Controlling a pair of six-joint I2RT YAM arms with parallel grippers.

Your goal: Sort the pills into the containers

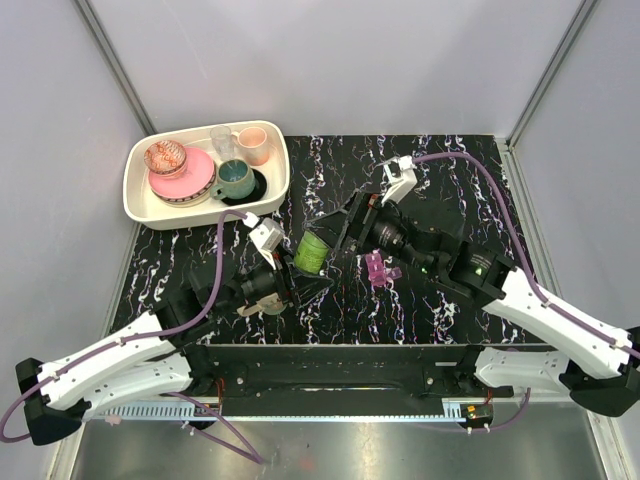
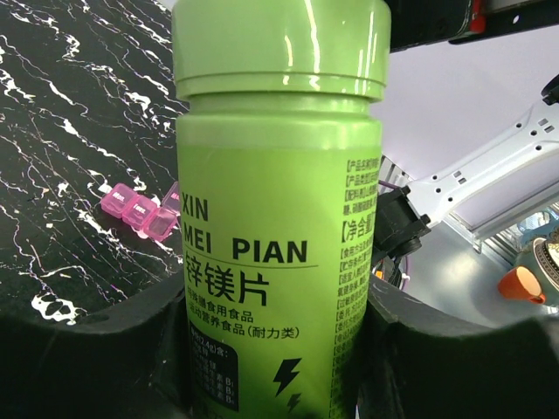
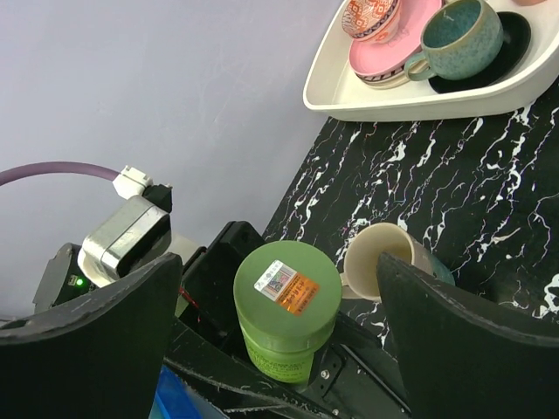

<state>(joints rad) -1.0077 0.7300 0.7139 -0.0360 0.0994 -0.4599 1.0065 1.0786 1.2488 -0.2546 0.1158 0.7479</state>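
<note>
Nearest the arm bases, the left pincer [image 2: 276, 345] was clamped on the lime-green cylindrical plastic bottle [image 2: 279, 192]. Its black fingers [image 2: 96, 358] pressed the lower body from both sides, below the printed label reading "XIN MEI PIAN". The bottle was tipped on its side in the grip with its green cap [image 3: 288, 290] on. It was held well above the black, white-veined marble-pattern desk [image 1: 480, 190].

Just beside the left wrist, partly under it in the overhead view, sat a beige ceramic mug [image 3: 384, 255], near the bottle but apart from it.

To the right of the bottle the small translucent magenta-purple plastic pill box [image 1: 380, 268] lay flat on the desk, free of both arms. From the left wrist its row of compartments showed, and one flap at the end seemed raised.

Beyond the bottle, the right pincer [image 3: 278, 271] was spread wide over the cap. One dark finger [image 3: 96, 336] stood off to each side, and neither touched the cap. A small white-and-orange sticker lay on the cap's flat top.

Farthest away, at the left rear corner, a cream rounded-rectangular tray [image 1: 140, 205] held crockery:
- a pink plate [image 1: 195, 182] with a patterned bowl [image 1: 165, 156] on it
- a teal cup [image 1: 236, 180] on a black saucer
- a pale pink cup [image 1: 254, 145]
- a clear glass [image 1: 222, 140]
</note>
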